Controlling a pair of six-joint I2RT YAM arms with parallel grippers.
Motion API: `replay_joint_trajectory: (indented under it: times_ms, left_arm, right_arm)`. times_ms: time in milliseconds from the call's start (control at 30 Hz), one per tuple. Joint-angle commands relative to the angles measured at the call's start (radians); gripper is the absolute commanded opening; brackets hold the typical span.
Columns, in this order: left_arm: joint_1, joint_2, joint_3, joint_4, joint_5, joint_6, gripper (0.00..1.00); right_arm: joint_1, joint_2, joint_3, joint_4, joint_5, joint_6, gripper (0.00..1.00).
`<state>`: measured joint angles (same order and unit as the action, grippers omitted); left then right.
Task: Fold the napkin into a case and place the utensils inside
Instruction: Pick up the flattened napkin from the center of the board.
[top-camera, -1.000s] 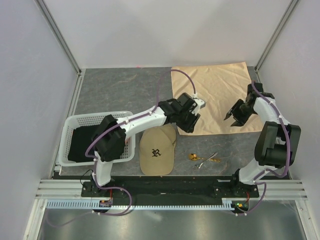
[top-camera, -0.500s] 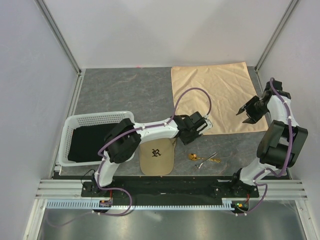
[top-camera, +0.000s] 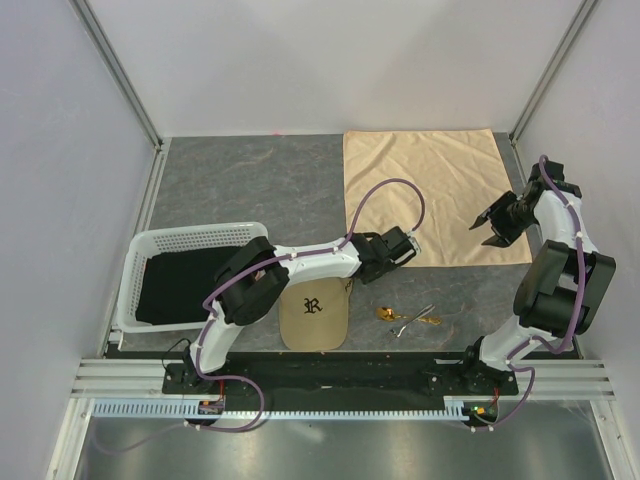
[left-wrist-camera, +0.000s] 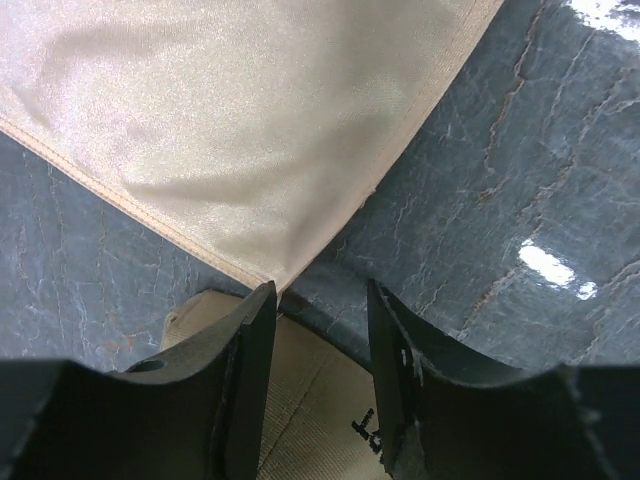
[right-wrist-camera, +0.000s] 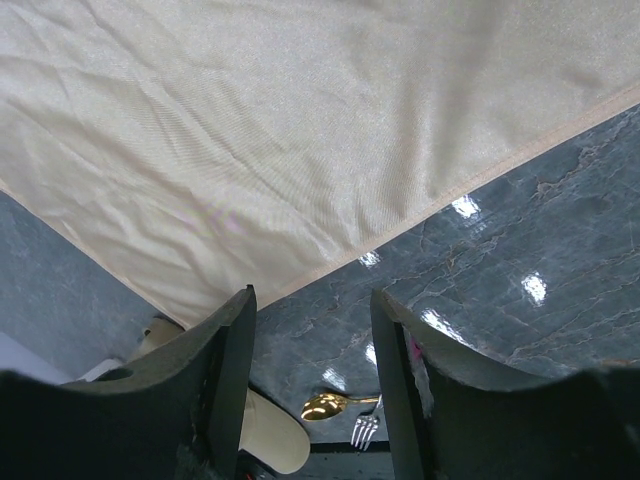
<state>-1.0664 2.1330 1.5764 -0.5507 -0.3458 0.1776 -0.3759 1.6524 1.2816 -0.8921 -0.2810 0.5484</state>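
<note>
napkin (top-camera: 432, 195): thin peach-orange cloth with a faint sheen, a stitched hem and shallow creases. Roughly square, spread flat at the far right of the surface (top-camera: 250, 185).
surface: dark grey with stone-like veining, glossy, showing light glints.
utensils (top-camera: 408, 317): slim metal pieces lying crossed on the surface on the near side of the napkin, clear of it and just right of the cap (top-camera: 313, 312). The right wrist view shows a gold spoon (right-wrist-camera: 328, 405) with an oval bowl and silvery fork (right-wrist-camera: 365, 430) tines beside it.
cap: tan woven baseball cap with a rounded crown. It sits just near of the napkin's near-left corner, partly under the left arm.
basket (top-camera: 190, 236): white plastic, rectangular, with lattice walls, at the left of the surface. A black cloth (top-camera: 175, 285) lies inside.
left fingers (left-wrist-camera: 245, 375): black, parted to a moderate gap with nothing between them. The tips are low at the napkin's near-left corner, and the corner point lies right at one fingertip. Can't tell whether they touch the cloth.
right fingers (right-wrist-camera: 232, 385): black, parted, holding nothing. They are above the napkin's near edge, toward its right side.
writing: black gothic "R" on the cap front. The left wrist view shows small dark print on the cap, unreadable.
</note>
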Motion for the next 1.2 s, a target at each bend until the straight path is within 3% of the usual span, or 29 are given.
replay_joint_trajectory:
  times_ms: [0, 600, 867, 1000, 1167]
  left_arm:
    - [-0.007, -0.033, 0.025, 0.026, -0.052, 0.049, 0.48]
    - [0.028, 0.016, 0.039, 0.011, -0.065, 0.079, 0.45]
    - [0.049, 0.051, 0.082, 0.006, 0.011, 0.077, 0.42]
    - [0.052, 0.065, 0.089, -0.020, 0.054, 0.065, 0.35]
    - [0.062, 0.077, 0.109, -0.071, 0.177, 0.023, 0.13]
  right_arm:
    - [0.000, 0.000, -0.005, 0.001, -0.017, -0.005, 0.57]
    - [-0.001, -0.006, -0.018, 0.005, -0.024, -0.002, 0.57]
    - [0.000, -0.005, -0.022, 0.002, -0.030, -0.005, 0.58]
    - [0.000, -0.003, -0.015, -0.002, -0.026, -0.010, 0.59]
    - [0.000, 0.003, 0.005, -0.011, 0.020, -0.007, 0.59]
